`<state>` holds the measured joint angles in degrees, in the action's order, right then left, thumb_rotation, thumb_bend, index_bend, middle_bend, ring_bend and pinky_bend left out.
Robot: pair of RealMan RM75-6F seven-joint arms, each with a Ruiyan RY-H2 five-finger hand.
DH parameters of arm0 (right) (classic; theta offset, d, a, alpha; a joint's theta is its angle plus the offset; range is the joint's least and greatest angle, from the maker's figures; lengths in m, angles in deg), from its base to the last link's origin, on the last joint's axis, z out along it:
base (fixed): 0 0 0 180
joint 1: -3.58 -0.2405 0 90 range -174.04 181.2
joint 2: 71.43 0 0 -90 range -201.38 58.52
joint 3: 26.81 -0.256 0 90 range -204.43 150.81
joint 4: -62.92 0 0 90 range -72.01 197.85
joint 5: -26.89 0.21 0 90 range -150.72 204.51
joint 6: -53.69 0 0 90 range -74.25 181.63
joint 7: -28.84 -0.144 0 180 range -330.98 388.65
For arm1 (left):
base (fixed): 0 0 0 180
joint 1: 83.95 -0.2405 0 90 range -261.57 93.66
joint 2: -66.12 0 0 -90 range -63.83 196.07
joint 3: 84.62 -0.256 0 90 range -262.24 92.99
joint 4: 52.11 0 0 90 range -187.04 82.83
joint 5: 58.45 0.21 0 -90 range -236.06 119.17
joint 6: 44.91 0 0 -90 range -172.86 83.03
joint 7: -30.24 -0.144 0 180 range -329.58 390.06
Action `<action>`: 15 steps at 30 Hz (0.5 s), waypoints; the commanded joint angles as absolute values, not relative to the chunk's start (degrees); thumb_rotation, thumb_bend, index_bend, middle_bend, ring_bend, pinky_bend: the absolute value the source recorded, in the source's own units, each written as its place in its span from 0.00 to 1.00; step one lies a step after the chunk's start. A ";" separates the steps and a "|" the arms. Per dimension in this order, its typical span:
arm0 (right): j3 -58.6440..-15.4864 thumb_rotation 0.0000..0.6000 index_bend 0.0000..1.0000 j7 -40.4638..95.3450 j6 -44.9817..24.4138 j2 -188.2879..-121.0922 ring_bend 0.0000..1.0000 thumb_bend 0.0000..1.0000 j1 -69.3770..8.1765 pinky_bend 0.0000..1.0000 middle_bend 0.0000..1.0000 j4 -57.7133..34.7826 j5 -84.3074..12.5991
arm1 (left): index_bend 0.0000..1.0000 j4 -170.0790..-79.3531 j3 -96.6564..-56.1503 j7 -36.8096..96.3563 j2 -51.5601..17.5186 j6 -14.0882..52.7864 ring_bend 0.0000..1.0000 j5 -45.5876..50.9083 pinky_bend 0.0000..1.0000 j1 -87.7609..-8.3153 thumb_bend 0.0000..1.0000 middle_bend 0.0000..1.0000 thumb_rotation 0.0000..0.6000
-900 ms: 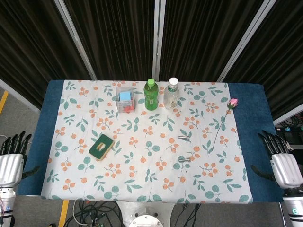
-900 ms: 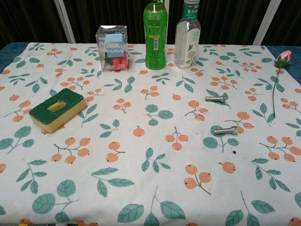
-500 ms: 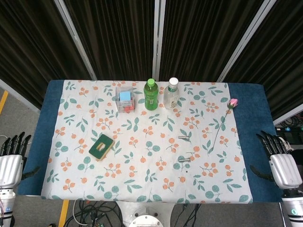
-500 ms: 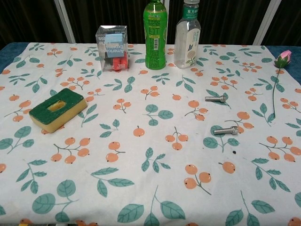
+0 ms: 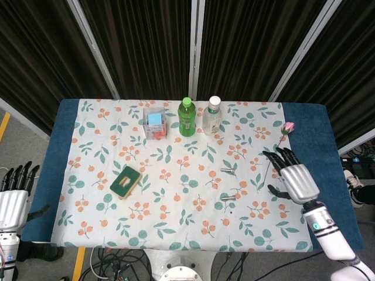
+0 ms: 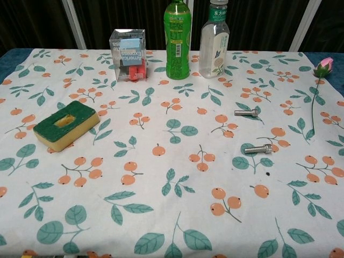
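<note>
My right hand hovers over the table's right side with its fingers spread and nothing in it. It is just right of two metal bolts and over the stem of a pink rose. My left hand hangs off the table's left edge, fingers apart and empty. The chest view shows neither hand. It does show the bolts and the rose.
A green-topped sponge lies left of centre. At the back stand a clear box with blue and red contents, a green bottle and a clear bottle. A floral cloth covers the blue table.
My right hand has moved from beyond the table's right edge inward and forward over the cloth. The left hand has stayed put.
</note>
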<state>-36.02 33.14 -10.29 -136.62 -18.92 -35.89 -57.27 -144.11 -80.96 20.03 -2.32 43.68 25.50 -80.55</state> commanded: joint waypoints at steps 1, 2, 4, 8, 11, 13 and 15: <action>-39.76 1.00 0.19 40.30 -1.69 -143.86 0.00 0.16 -26.75 0.00 0.19 -33.62 -48.07 | 0.09 -143.93 -80.92 20.26 -2.40 43.41 0.00 25.27 0.00 -80.48 0.06 0.00 1.00; -40.07 1.00 0.21 41.75 -0.77 -145.47 0.00 0.14 -27.85 0.00 0.19 -32.52 -46.41 | 0.09 -143.85 -80.90 20.39 -2.44 43.34 0.00 25.22 0.00 -80.46 0.06 0.00 1.00; -40.31 1.00 0.25 45.67 0.62 -149.19 0.00 0.11 -30.19 0.00 0.20 -29.73 -43.28 | 0.09 -143.62 -80.87 20.67 -2.52 43.16 0.00 25.12 0.00 -80.40 0.06 0.00 1.00; -40.04 1.00 0.31 51.79 1.38 -155.91 0.00 0.11 -33.50 0.00 0.21 -24.48 -39.14 | 0.09 -143.07 -80.77 21.23 -2.70 42.58 0.00 24.69 0.00 -80.23 0.06 0.00 1.00; -39.46 1.00 0.35 55.17 1.57 -160.18 0.00 0.14 -35.30 0.00 0.22 -20.63 -36.96 | 0.09 -142.62 -80.66 21.68 -2.83 42.11 0.00 24.34 0.00 -80.06 0.06 0.00 1.00; -39.31 1.00 0.37 57.08 1.28 -162.68 0.00 0.16 -36.27 0.00 0.23 -18.11 -35.63 | 0.09 -142.30 -80.59 21.90 -2.94 41.77 0.00 24.16 0.00 -79.91 0.06 0.00 1.00; -39.20 1.00 0.39 58.35 1.10 -164.43 0.00 0.18 -36.96 0.00 0.23 -16.19 -34.66 | 0.09 -142.06 -80.56 22.10 -3.01 41.50 0.00 24.05 0.00 -79.79 0.06 0.00 1.00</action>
<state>-39.38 56.56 0.99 -162.44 -35.59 -18.21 -36.22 -142.09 -80.58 22.05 -2.98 41.55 24.09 -79.83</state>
